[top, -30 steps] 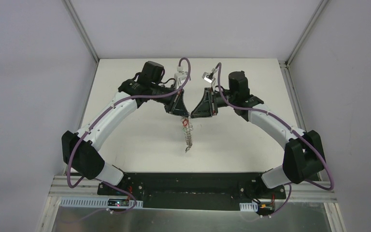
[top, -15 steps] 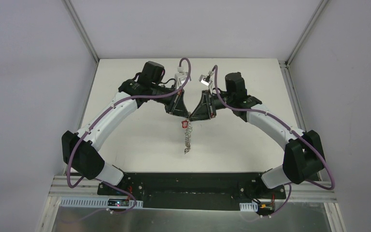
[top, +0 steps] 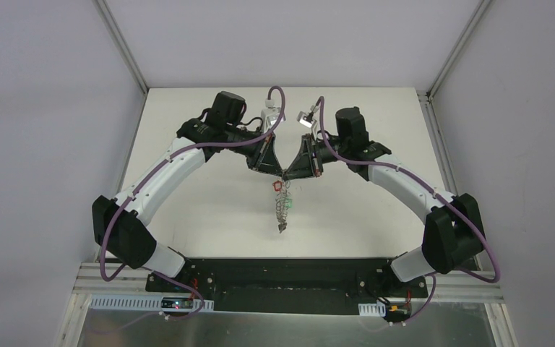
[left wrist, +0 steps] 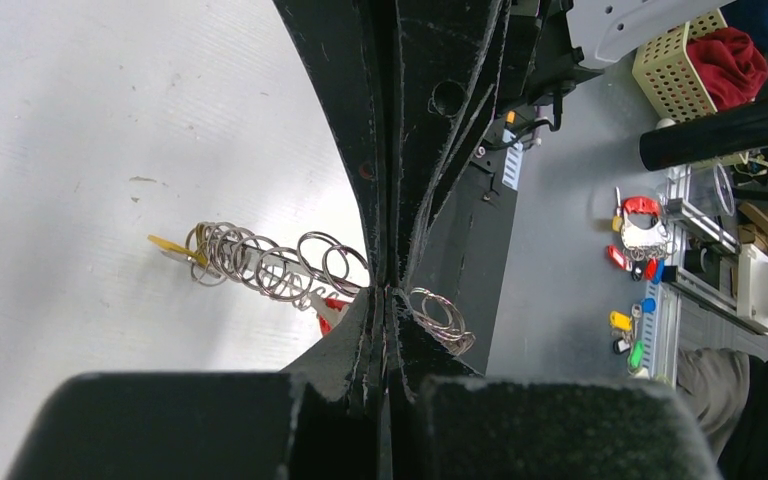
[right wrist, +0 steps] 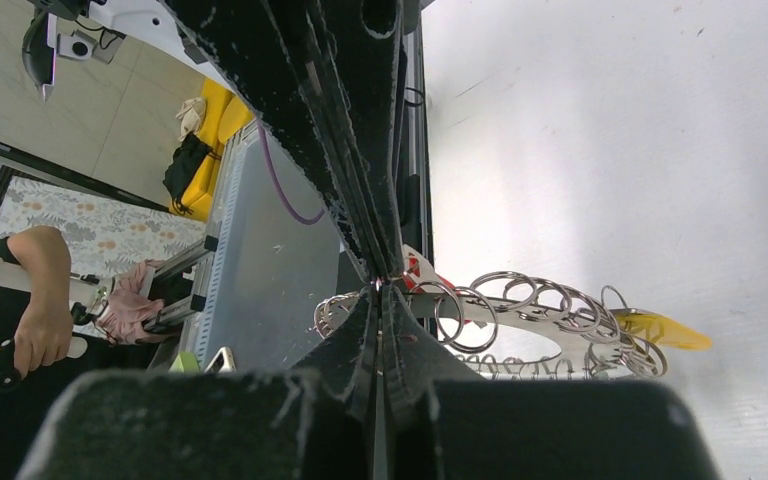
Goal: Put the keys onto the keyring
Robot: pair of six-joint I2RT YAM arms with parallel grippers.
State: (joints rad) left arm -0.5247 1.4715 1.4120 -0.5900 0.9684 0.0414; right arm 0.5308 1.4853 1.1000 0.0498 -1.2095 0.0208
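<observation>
Both arms meet tip to tip over the middle of the table (top: pixel 202 137). Left gripper (left wrist: pixel 384 296) is clenched, pinching the top edge of the keyring (top: pixel 282 207). Right gripper (right wrist: pixel 379 291) is clenched too, with its tips at the same spot; cannot tell whether it pinches the ring or a key. The keyring hangs edge-on below the tips, off the table, running toward the near edge. Keys on it: red key (top: pixel 278 186) just under the tips, green key (top: pixel 290 204) midway, yellow key (left wrist: pixel 168 244) at the far end.
</observation>
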